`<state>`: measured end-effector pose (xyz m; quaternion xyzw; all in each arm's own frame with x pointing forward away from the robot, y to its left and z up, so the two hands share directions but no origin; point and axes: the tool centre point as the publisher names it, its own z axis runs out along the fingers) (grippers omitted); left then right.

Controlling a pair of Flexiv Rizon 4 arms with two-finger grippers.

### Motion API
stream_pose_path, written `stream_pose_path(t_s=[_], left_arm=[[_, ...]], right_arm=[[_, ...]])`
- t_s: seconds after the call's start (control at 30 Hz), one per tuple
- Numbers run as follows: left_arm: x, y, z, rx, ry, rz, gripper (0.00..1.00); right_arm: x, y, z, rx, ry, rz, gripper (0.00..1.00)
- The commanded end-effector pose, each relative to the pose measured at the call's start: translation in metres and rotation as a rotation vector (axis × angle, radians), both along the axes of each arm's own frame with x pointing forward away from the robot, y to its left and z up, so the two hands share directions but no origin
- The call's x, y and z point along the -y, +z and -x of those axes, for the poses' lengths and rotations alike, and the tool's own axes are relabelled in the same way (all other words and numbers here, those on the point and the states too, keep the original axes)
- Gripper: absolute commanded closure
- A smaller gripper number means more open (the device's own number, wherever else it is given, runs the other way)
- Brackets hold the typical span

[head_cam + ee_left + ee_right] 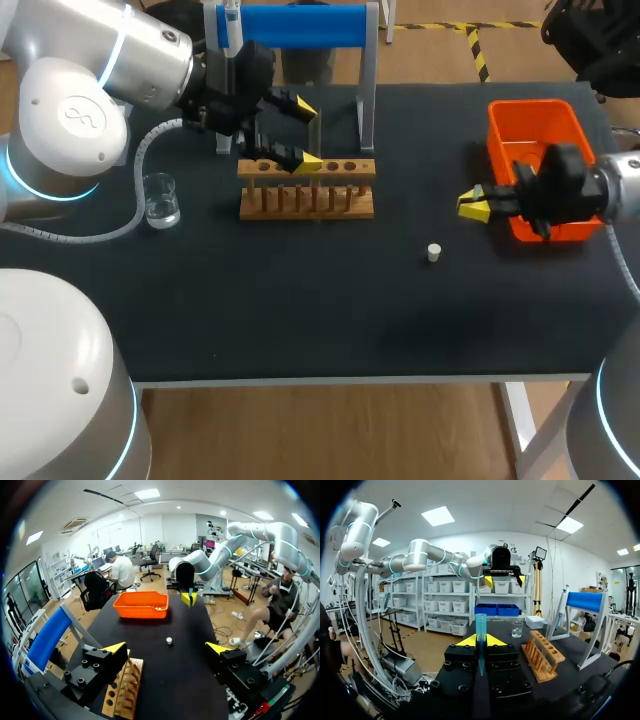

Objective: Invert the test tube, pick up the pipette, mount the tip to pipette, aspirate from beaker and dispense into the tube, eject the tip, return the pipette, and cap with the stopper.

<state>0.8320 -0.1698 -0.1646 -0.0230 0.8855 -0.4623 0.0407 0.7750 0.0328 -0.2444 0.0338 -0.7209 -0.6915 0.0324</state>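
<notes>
My left gripper (pixel 301 135) hangs open just above the wooden tube rack (pixel 307 190), nothing between its fingers; in its own view the left gripper (pixel 167 650) has the rack (pixel 124 692) under one finger. Farther right, my right gripper (pixel 474 204) is shut on a blue pipette tip (pixel 480 639), which stands upright between its fingers (pixel 470 641). The white stopper (pixel 434 252) lies on the black table, seen ahead of the left gripper as the stopper (pixel 169 640). A glass beaker (pixel 160 200) with clear liquid stands left of the rack. The pipette (pixel 231 22) hangs on the stand's left end. I cannot make out a test tube.
An orange bin (pixel 540 135) sits at the back right, just behind my right gripper. The blue-topped pipette stand (pixel 300 25) rises behind the rack. The table's front edge (pixel 330 380) is near, with bare black mat between it and the rack.
</notes>
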Motion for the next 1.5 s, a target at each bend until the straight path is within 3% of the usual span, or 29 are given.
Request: stream_pose_path(t_s=[0.03, 0.67, 1.47, 1.5], left_arm=[[0.0, 0.001, 0.0, -0.001, -0.001, -0.002, 0.0], [0.0, 0.001, 0.0, -0.001, -0.001, -0.002, 0.0], [0.0, 0.001, 0.0, -0.001, -0.001, -0.002, 0.0], [-0.01, -0.002, -0.004, -0.005, 0.019, 0.031, 0.0]], right_arm=[[0.008, -0.002, 0.003, -0.006, -0.007, -0.017, 1.0], [0.019, -0.017, -0.001, -0.043, -0.12, -0.018, 1.0], [0.02, -0.016, -0.002, -0.044, -0.124, -0.016, 1.0], [0.02, -0.016, -0.002, -0.044, -0.124, -0.016, 1.0]])
